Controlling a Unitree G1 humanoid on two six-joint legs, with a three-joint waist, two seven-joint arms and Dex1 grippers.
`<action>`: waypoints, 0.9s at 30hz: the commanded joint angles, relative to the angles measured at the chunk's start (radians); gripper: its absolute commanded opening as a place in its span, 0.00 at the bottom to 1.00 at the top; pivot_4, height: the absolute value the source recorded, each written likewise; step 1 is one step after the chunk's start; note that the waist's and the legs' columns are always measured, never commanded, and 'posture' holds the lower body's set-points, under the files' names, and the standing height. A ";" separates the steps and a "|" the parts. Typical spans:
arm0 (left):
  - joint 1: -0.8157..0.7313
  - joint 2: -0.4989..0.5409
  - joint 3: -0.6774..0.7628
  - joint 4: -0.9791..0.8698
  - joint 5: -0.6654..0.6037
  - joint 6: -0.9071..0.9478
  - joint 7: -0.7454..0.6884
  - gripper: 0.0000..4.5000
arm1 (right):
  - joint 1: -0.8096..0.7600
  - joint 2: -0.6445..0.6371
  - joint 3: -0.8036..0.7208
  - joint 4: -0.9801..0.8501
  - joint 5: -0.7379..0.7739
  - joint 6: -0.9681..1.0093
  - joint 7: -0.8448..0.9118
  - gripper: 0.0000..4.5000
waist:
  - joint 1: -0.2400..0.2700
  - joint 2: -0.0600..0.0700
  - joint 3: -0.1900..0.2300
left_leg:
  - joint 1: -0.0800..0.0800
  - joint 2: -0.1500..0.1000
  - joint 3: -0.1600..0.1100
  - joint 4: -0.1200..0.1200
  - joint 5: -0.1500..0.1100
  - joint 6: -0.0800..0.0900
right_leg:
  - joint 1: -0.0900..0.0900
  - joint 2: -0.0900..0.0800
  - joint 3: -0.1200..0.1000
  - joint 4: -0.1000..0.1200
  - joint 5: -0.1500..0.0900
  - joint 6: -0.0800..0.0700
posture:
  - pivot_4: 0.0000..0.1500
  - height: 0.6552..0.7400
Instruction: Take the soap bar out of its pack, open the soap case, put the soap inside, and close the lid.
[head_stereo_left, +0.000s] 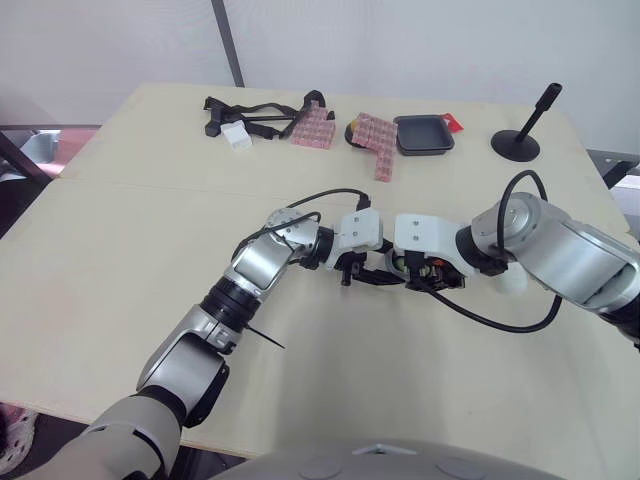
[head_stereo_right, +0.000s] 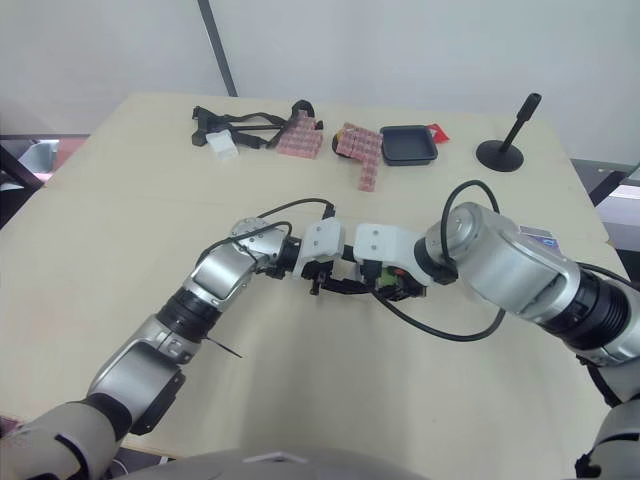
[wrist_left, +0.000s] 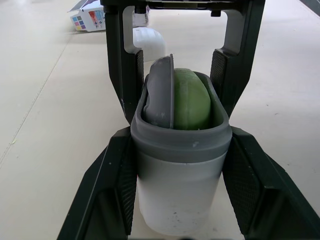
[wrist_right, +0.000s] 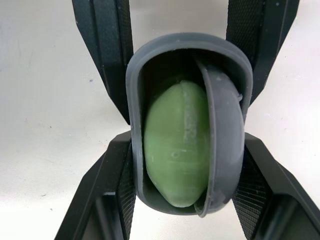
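At the middle of the surface (head_stereo_left: 150, 230), left claw (wrist_left: 180, 150) and right claw (wrist_right: 186, 145) both clasp the soap case (wrist_left: 180, 210): pale body, grey rim, green soap (wrist_left: 192, 100) inside, grey lid (wrist_left: 160, 92) standing on edge beside it. Seen from the head, the claws hide most of the case.

Green soap (wrist_right: 177, 145) inside grey case (wrist_left: 180, 147); lid (wrist_left: 160, 95) tucked in beside it.
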 joint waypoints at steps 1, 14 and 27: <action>-0.007 -0.001 0.004 0.001 0.008 -0.009 0.016 0.42 | 0.005 0.009 -0.025 -0.007 -0.007 -0.004 -0.001 0.46 | 0.000 0.000 0.000 | 0.000 0.000 0.000 0.000 0.000 0.000 | 0.000 0.000 0.000 0.000 0.000 0.000 | 1.00 1.00; -0.015 -0.001 0.002 0.024 0.024 -0.051 0.019 0.42 | 0.007 0.018 -0.032 -0.006 -0.015 -0.004 0.004 0.46 | -0.002 0.000 0.000 | 0.001 0.000 0.000 0.000 0.000 0.000 | 0.000 0.000 0.000 0.001 0.000 0.000 | 1.00 1.00; -0.022 -0.007 0.009 0.053 0.029 -0.104 0.028 0.42 | 0.009 0.013 -0.031 0.001 -0.020 -0.008 0.010 0.46 | -0.002 0.000 0.000 | 0.000 0.000 0.000 0.000 0.000 0.000 | 0.000 0.000 0.001 0.001 0.000 0.000 | 1.00 1.00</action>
